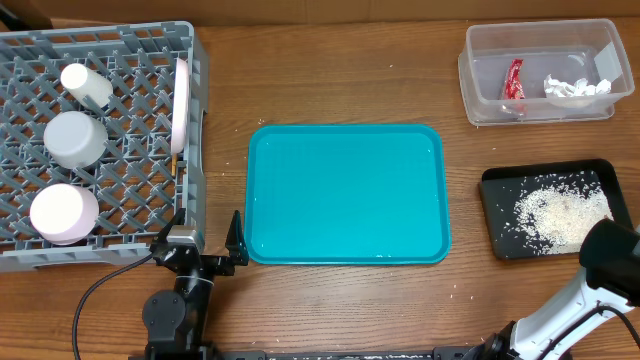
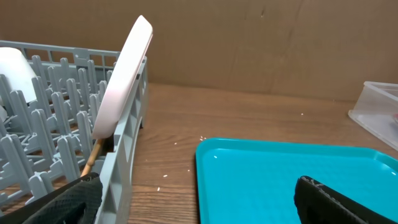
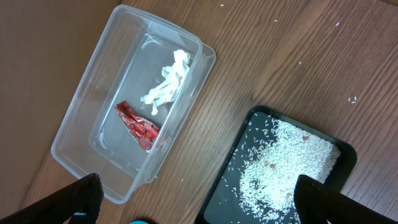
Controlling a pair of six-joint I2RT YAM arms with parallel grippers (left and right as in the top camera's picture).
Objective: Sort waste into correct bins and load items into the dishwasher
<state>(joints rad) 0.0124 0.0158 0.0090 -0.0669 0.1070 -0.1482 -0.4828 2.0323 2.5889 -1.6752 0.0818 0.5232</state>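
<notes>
The grey dish rack (image 1: pixel 130 180) at the left holds a small white cup (image 1: pixel 85 85), two white bowls (image 1: pixel 75 138) (image 1: pixel 63 213) and a white plate (image 1: pixel 181 100) standing on edge. A wooden chopstick (image 2: pixel 92 158) shows behind the rack wall (image 2: pixel 124 155), below the plate (image 2: pixel 121 87). The clear tub (image 1: pixel 470 70) holds the red wrapper (image 1: pixel 514 80) and the white tissue (image 1: pixel 575 87). The black tray (image 1: pixel 500 190) holds rice (image 1: pixel 560 212). My left gripper (image 1: pixel 205 245) is open and empty by the rack's front corner. My right gripper (image 3: pixel 199 205) is open and empty above the tub (image 3: pixel 81 124) and the black tray (image 3: pixel 230 186).
A large teal serving tray (image 1: pixel 345 193) lies in the middle of the wooden table, bare. A few stray rice grains (image 2: pixel 202 138) lie on the wood between rack and teal tray. A cardboard wall stands behind the table.
</notes>
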